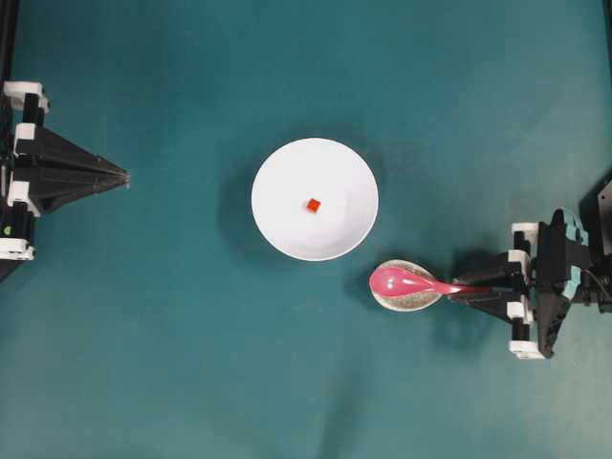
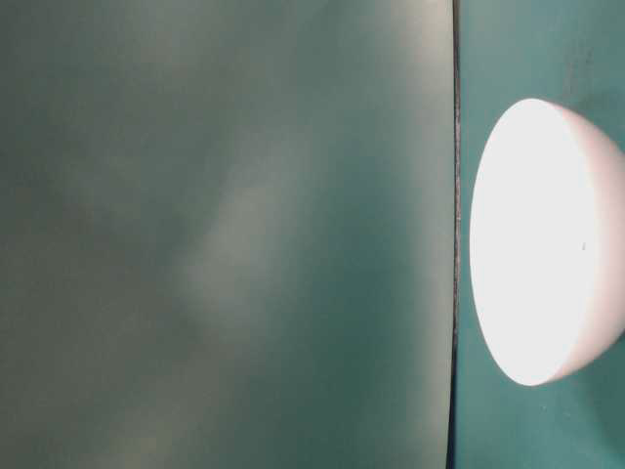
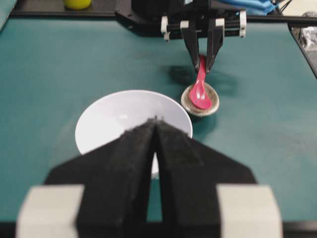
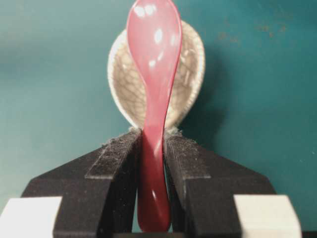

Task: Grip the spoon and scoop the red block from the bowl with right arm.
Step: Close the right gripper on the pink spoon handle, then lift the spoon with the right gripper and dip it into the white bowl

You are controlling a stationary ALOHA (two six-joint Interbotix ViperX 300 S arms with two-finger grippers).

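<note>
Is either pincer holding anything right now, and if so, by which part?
The right pincer is closed around the spoon by its handle; its scoop rests over the speckled dish. The left pincer is shut and holds nothing.

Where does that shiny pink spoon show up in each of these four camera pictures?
Overhead: the spoon lies right of centre, below-right of the white bowl, scoop on the speckled dish.
Table-level: not in view; only the bowl's side shows.
Left wrist: upper middle, beyond the bowl, handle between the right gripper fingers.
Right wrist: centre, running top to bottom, handle between the fingers.
Shared landmark: the speckled dish under the scoop.
</note>
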